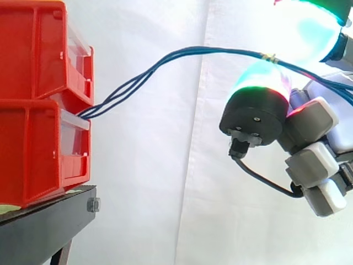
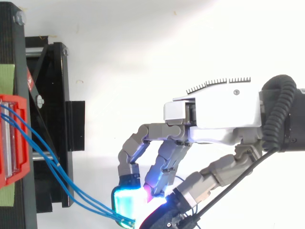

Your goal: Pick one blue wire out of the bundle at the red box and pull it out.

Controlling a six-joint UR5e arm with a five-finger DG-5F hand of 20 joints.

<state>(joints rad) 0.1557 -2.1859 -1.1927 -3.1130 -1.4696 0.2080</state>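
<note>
The hand [image 2: 214,112] reaches in from the right of the top view, its white and grey palm level. Its fingers are bent sharply down and back toward the lower edge, and their glowing pads are gathered close together. In the side view two pads, lit cyan and green with a red edge, sit one above the other at the upper right. The fingertips [image 1: 259,83] close narrowly on the blue wires [image 1: 182,55], which pass between the two pads and run on to the right past the knuckles. Whether a single wire is separated from the rest cannot be made out. A white curtain [image 1: 165,193] hangs behind everything. At the left, a black stand [image 1: 44,226] carries two red bins [image 1: 33,149] stacked one on the other, well apart from the hand. The wires come out as a loose bundle from the gap between the upper and lower bin, rise in a shallow arc across the open space and reach the pads. A small yellowish tie [image 1: 268,56] sits on the wires right at the pinch.
</note>
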